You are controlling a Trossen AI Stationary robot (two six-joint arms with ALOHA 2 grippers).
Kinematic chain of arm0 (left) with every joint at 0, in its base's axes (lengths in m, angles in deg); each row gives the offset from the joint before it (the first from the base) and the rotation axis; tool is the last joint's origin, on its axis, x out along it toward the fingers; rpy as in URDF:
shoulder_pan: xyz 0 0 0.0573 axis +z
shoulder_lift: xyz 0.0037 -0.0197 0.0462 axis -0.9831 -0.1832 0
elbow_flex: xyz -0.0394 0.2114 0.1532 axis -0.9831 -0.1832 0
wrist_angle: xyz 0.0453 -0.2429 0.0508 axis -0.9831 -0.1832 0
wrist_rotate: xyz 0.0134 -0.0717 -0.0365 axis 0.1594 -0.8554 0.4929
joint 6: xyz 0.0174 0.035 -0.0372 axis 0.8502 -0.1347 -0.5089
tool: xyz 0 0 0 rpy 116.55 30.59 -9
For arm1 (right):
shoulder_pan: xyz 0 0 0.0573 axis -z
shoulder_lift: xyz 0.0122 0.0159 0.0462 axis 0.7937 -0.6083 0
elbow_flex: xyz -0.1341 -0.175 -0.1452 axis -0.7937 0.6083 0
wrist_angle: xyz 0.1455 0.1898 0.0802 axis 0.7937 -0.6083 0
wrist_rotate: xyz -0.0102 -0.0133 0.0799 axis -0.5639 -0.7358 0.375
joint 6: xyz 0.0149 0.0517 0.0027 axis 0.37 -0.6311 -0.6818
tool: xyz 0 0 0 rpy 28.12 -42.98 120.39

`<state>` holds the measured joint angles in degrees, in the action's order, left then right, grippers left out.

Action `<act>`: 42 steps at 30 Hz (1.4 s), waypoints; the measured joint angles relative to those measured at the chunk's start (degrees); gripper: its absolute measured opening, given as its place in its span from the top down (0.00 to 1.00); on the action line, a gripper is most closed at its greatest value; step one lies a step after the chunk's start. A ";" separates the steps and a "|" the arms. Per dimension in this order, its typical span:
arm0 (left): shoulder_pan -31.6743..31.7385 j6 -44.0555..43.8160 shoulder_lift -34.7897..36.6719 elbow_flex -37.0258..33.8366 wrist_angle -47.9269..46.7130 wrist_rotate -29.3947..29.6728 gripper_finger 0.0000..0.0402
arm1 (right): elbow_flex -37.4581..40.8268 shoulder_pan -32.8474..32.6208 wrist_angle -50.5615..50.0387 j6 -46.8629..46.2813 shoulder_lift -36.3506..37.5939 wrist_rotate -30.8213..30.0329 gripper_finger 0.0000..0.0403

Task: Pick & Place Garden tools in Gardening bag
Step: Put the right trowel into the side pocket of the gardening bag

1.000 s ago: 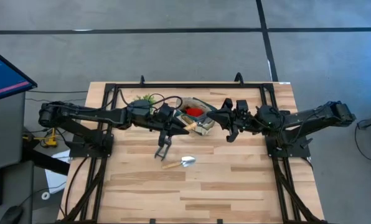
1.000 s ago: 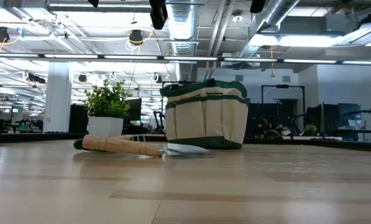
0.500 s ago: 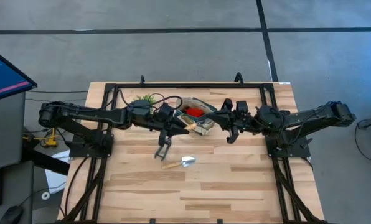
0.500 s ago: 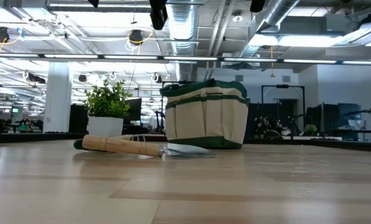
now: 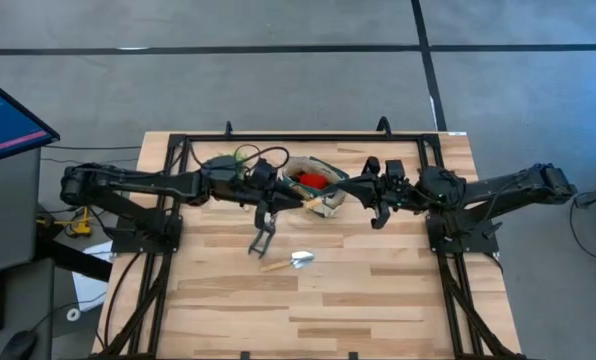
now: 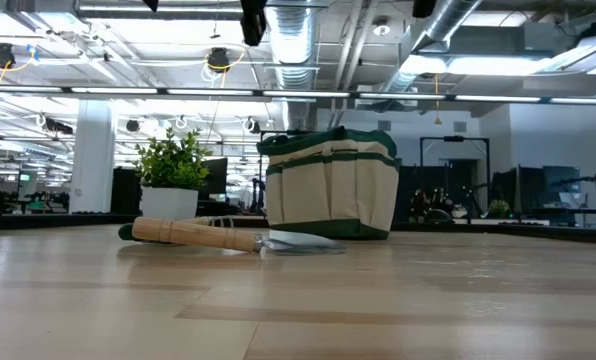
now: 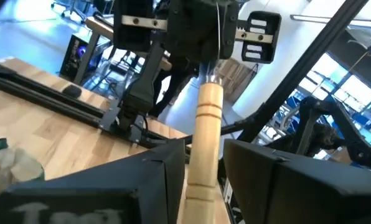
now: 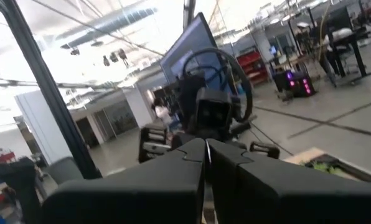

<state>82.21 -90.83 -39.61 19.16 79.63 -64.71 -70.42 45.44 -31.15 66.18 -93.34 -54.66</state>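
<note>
A wooden-handled garden tool (image 7: 205, 124) hangs level in the air above the cream gardening bag (image 6: 330, 185) between my two grippers. My left gripper (image 7: 204, 149) is open, one finger on each side of the handle. My right gripper (image 8: 205, 146) faces it from the table's right side, shut on the tool's metal end. A red piece (image 5: 313, 180) lies inside the bag. A wooden-handled trowel (image 5: 290, 261) and a dark tool (image 5: 261, 236) lie flat on the table in front of the bag. My left gripper's fingers (image 7: 167, 180) flank the handle near its free end, coming level from the table's left; a thin gap shows on one side, and I cannot tell whether they touch it. My right gripper meets the tool at its metal shaft (image 7: 208, 73), coming about level from the table's right, along the tool. Its own body hides the exact place of contact. The tool stays level and clear of the bag.
A small potted plant (image 6: 171, 165) stands at the back, left of the bag. A black frame (image 5: 308, 138) rims the table's far part. Bare wood (image 5: 328, 310) fills the near half of the table.
My right arm has drawn back a little toward the table's right edge. The bag, the trowel and the dark tool on the table have stayed where they were.
</note>
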 joint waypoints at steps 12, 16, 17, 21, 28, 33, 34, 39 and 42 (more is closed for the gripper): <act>0.11 0.43 4.48 -0.02 -0.50 -0.32 0.75 | 0.09 0.00 -17.71 -5.37 5.07 -0.01 1.00; 0.11 0.47 4.58 -0.02 -0.56 -0.33 0.75 | 0.11 0.00 -22.17 -6.92 5.03 -0.01 1.00; 0.11 0.47 4.58 -0.02 -0.57 -0.33 0.75 | 0.11 0.00 -22.70 -7.20 4.98 -0.03 1.00; 0.11 0.47 4.58 -0.02 -0.51 -0.31 0.75 | 0.11 0.00 -23.61 -7.41 4.87 -0.27 1.00; 0.11 0.36 4.58 -0.02 -0.67 -0.29 0.74 | 0.11 0.02 -25.04 -7.02 5.42 -1.47 1.00; 0.11 0.42 4.56 -0.02 -1.78 -0.30 0.62 | 0.11 0.02 -26.79 -7.03 5.35 -1.53 1.00; 0.11 0.41 4.56 -0.02 -1.91 -0.28 0.58 | 0.11 0.02 -27.07 -7.03 5.36 -1.52 1.00; 0.11 0.49 4.53 -0.02 -1.98 -0.28 0.41 | 0.11 0.34 -27.98 -6.68 5.40 -1.57 1.00; 0.11 0.52 4.53 -0.02 -1.97 -0.28 0.36 | 0.00 0.57 -30.07 -5.87 6.54 -3.57 1.00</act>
<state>82.32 -90.32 -35.07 19.14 77.66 -65.00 -70.43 46.01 -61.23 60.31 -86.80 -58.24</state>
